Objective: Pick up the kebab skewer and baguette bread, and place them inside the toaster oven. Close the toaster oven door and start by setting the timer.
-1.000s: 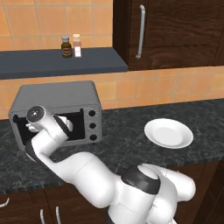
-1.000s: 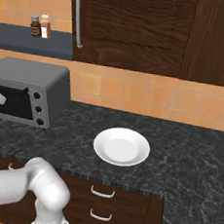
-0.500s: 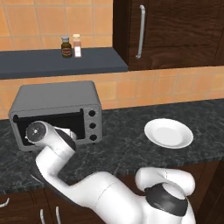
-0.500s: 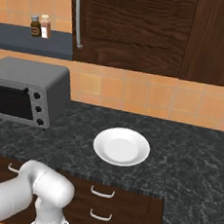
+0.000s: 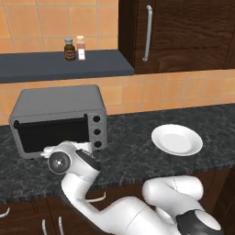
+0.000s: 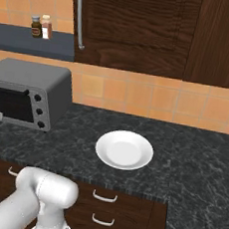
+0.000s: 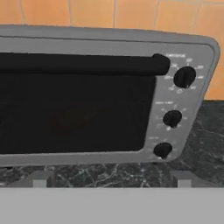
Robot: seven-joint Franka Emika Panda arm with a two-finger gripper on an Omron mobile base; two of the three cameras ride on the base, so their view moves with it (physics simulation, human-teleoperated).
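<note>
Hand view | toaster oven door [image 7: 74, 111] now shut | pincer [image 7: 111, 178] backed off, apart

Light is even and fairly bright in all three views, with no visible lamp and no hard glare. The white plate [image 5: 176, 139] casts a faint soft shadow on the dark speckled worktop [image 5: 133, 151]. The toaster oven [image 5: 59, 117] throws no visible shade onto the tiles behind it. In the hand view, the toaster oven door [image 7: 74, 109] glass is nearly black, and the labels beside the knobs [image 7: 184, 77] blur beyond reading. Edges look soft and coarse throughout.
</note>
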